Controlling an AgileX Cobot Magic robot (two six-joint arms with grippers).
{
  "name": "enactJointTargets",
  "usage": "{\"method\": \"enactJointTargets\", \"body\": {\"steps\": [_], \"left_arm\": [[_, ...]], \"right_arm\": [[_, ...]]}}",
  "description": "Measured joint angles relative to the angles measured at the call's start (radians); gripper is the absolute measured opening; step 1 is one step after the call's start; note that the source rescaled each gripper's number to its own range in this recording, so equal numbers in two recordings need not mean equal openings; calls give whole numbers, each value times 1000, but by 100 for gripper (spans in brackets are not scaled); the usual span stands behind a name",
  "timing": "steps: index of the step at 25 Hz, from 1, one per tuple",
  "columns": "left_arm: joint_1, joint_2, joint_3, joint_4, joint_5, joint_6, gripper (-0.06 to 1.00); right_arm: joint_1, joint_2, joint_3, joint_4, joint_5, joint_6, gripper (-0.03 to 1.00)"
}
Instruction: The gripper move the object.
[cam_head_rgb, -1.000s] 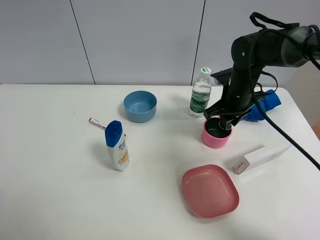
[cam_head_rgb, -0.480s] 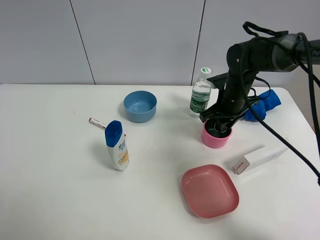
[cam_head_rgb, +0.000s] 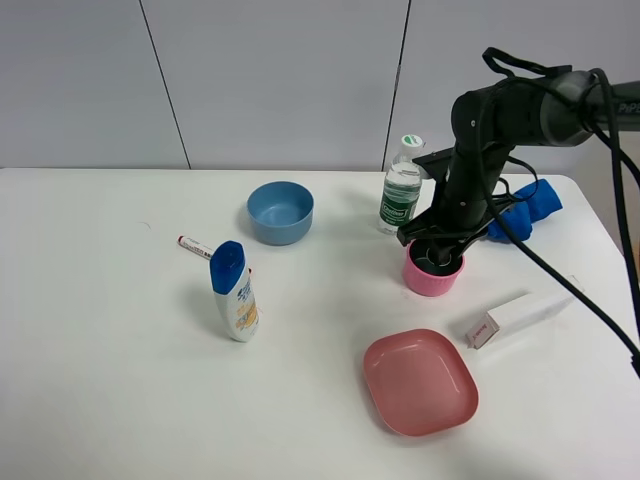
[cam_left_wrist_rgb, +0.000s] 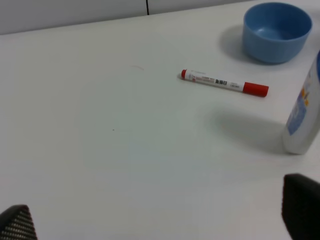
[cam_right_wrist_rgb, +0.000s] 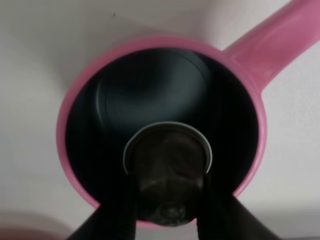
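The right gripper (cam_head_rgb: 437, 255) reaches down into a pink cup (cam_head_rgb: 432, 278) with a black inside, just right of the table's centre. In the right wrist view its two dark fingers (cam_right_wrist_rgb: 117, 210) flank the object (cam_right_wrist_rgb: 167, 165), a small grey dome-shaped capsule with a pale rim, inside the pink cup (cam_right_wrist_rgb: 75, 100). The jaws look shut on the object. In the high view the arm hides most of the object. The left gripper (cam_left_wrist_rgb: 159, 215) shows only in its wrist view, open and empty above bare table.
A blue bowl (cam_head_rgb: 280, 211) and a water bottle (cam_head_rgb: 401, 190) stand at the back. A blue-capped lotion bottle (cam_head_rgb: 235, 292) and a red-and-white marker (cam_head_rgb: 195, 246) are on the left. A pink plate (cam_head_rgb: 419, 381), a white box (cam_head_rgb: 520, 315) and a blue cloth (cam_head_rgb: 530, 205) surround the cup.
The right arm has shifted a little to the left and settled lower over the pink cup. Nothing else on the table has moved.
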Motion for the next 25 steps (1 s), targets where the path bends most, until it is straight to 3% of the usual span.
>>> {"method": "enactJointTargets", "body": {"steps": [5, 12, 18, 25], "left_arm": [[0, 0, 0, 0, 0, 0, 100], [0, 0, 0, 0, 0, 0, 100], [0, 0, 0, 0, 0, 0, 100], [0, 0, 0, 0, 0, 0, 100]], "right_arm": [[0, 0, 0, -3, -18, 0, 24], [0, 0, 0, -4, -25, 0, 35], [0, -16, 0, -13, -25, 0, 73], [0, -126, 0, -61, -49, 0, 85]]}}
